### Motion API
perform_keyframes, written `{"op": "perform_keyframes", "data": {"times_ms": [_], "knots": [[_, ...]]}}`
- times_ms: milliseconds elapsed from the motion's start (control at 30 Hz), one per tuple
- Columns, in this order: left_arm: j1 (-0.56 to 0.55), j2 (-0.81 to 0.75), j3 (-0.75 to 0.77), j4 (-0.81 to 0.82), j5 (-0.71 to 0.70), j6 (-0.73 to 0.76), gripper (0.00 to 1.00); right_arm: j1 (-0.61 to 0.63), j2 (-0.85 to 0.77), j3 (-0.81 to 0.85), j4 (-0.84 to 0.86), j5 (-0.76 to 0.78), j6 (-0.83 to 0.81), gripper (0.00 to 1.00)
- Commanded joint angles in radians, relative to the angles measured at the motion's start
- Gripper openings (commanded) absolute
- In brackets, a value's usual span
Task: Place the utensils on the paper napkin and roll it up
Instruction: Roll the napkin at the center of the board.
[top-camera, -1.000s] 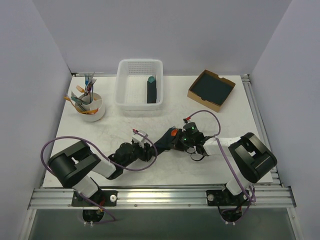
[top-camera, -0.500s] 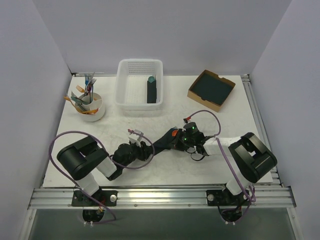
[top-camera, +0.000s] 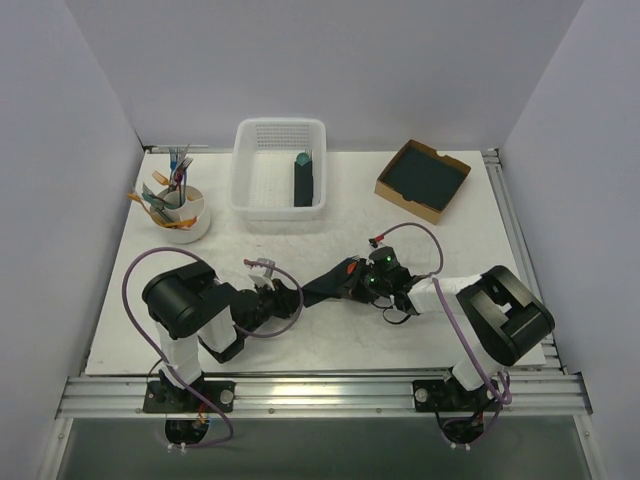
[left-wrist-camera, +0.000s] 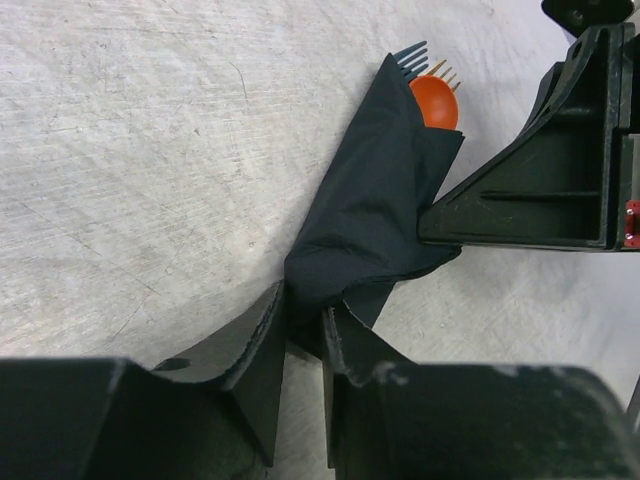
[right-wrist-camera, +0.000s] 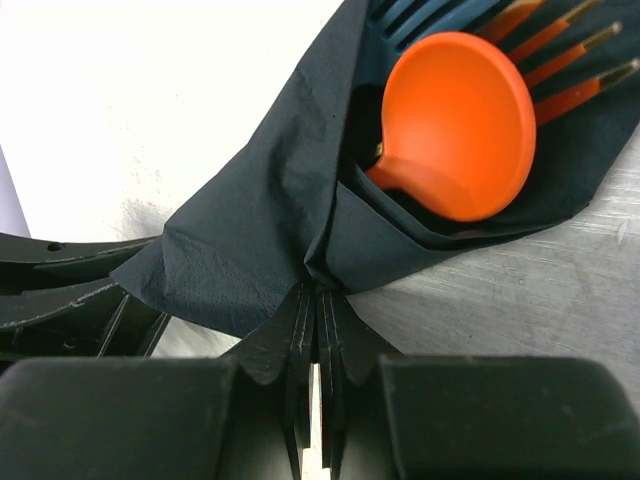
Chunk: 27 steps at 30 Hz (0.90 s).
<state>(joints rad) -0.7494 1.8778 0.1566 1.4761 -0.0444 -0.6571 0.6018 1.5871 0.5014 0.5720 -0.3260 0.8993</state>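
— Firstly, far-left corner of the table (top-camera: 230, 250)?
— White cup (top-camera: 185, 215), upright, stuffed with loose cutlery. Well apart from both arms.

— Far edge, middle?
— White basket (top-camera: 243, 170), set against the far edge. Inside, one dark roll (top-camera: 303, 183) with a teal tip, lying lengthwise.

— Left gripper?
— Left gripper (left-wrist-camera: 305, 318) low over the table, left of centre, toward the near edge. Fingers (left-wrist-camera: 262, 350) drawn close together, pinching the lower-left tail of the paper napkin (left-wrist-camera: 370, 200). Contact on both sides of that tail.

— Location of the napkin?
— About mid-table, somewhat nearer the near edge than the far one. Rolled into a loose dark bundle, slanted, lower end to the left and upper end to the right. Spanned between the two grippers, gripped at each end.

— Contents?
— Orange utensils (right-wrist-camera: 455, 130) wrapped inside. Spoon bowl and fork tines poking out of the upper-right end, with blue-green tines just beside them. Handles hidden by the paper.

— Right gripper?
— Right gripper (right-wrist-camera: 315, 300) just right of the bundle. Fingers pressed tight together on a fold of the napkin, just below the spoon bowl.

— Far-right corner?
— Cardboard box (top-camera: 400, 200), turned at an angle, near that corner. Dark sheets (top-camera: 425, 178) inside, flat.
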Motion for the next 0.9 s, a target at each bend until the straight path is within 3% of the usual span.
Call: {"op": "perform_keyframes", "data": {"times_ms": [0,167,300,433,567,700,867], "knots": [[0.012,0.032,-0.037,0.102,-0.011,-0.033,0.24,-0.008,0.014,-0.029,-0.078,0.039,-0.011,0.00],[0.044,0.021,-0.043,0.105,0.006,-0.088,0.03,-0.010,0.013,-0.029,-0.073,0.045,-0.010,0.00],[0.062,0.012,-0.042,0.098,0.032,-0.113,0.03,-0.010,0.014,-0.024,-0.080,0.045,-0.013,0.00],[0.079,0.011,-0.029,0.073,0.044,-0.159,0.12,-0.010,0.011,-0.021,-0.086,0.048,-0.013,0.00],[0.079,0.009,-0.034,0.079,0.090,-0.170,0.33,-0.011,0.016,-0.017,-0.092,0.054,-0.014,0.00],[0.084,-0.035,-0.043,0.047,0.150,-0.171,0.40,-0.011,0.017,-0.006,-0.095,0.058,-0.019,0.00],[0.090,-0.130,-0.063,-0.028,0.186,-0.202,0.41,-0.016,0.020,0.005,-0.107,0.065,-0.022,0.00]]}}
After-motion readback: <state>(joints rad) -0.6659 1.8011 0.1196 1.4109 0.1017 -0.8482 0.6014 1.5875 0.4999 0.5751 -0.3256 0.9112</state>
